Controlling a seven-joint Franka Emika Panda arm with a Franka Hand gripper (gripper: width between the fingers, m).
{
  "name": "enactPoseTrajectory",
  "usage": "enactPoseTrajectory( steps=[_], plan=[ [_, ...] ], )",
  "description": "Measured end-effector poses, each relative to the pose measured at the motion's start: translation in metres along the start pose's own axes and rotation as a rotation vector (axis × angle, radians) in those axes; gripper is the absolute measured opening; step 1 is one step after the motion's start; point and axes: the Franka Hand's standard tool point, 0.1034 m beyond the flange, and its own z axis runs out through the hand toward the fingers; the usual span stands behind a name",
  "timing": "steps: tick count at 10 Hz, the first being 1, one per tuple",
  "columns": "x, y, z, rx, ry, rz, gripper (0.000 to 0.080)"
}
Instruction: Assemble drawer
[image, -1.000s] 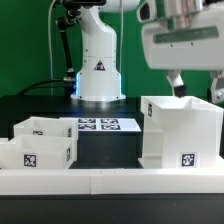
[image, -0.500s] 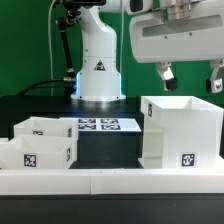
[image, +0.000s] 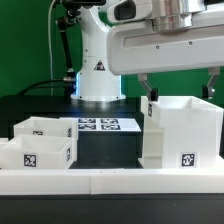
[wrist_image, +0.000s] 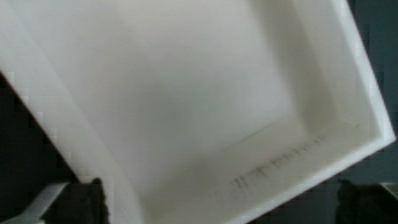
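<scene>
Lower than a moment ago, my gripper (image: 180, 93) has come down just above the open top of the casing (image: 183, 135), jaws spread wide and holding nothing. The trays (image: 45, 150) lie well apart from the casing, not yet inserted; I judge a move toward the trays is next.

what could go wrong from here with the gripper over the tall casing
1. The gripper is open, its fingers close above the rim of the casing; one could land on a wall and tip or shove it.
2. An off-centre knock might twist it toward the trays.
</scene>
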Motion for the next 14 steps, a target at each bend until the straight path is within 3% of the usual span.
enactPoseTrajectory(
  steps=[2, 3, 5, 8, 12, 14],
  plan=[
    [0.0, 0.001, 0.0, 0.0, 0.0, -0.077, 0.0649],
    [0.002, 0.012, -0.004, -0.003, 0.004, -0.154, 0.0649],
    [-0.004, 0.047, -0.022, -0.016, 0.012, -0.191, 0.0649],
    [-0.007, 0.096, -0.014, -0.038, 0.042, -0.181, 0.0649],
    [-0.008, 0.096, -0.012, -0.039, 0.038, -0.173, 0.0649],
    [-0.008, 0.11, -0.004, -0.052, 0.024, -0.207, 0.0649]
  ],
)
